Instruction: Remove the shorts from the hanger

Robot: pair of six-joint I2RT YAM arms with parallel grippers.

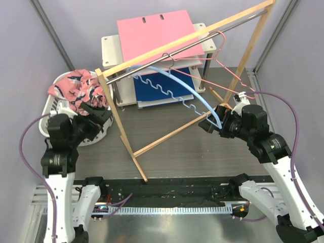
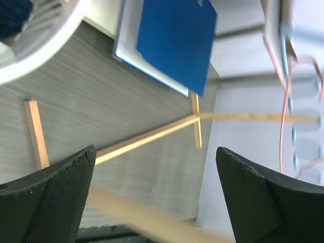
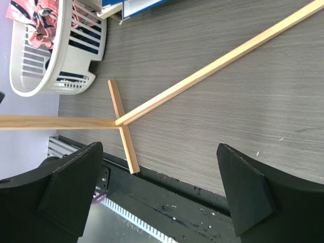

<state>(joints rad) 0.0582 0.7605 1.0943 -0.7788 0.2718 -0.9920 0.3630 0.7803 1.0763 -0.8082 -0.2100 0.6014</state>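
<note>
Left end effector (image 1: 101, 117) gapes; pink shorts (image 1: 76, 88) crumpled in basket (image 1: 48, 109).

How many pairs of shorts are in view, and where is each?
2. The salmon printed shorts lie heaped on top of the white basket at the far left. The navy shorts sit lower inside it, seen through its slats. Others may be hidden beneath.

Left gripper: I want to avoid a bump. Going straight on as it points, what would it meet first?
Probably the wooden rack's upright, blurred and close between the left gripper's open fingers; depth is unclear, so it might pass just beside it.
</note>
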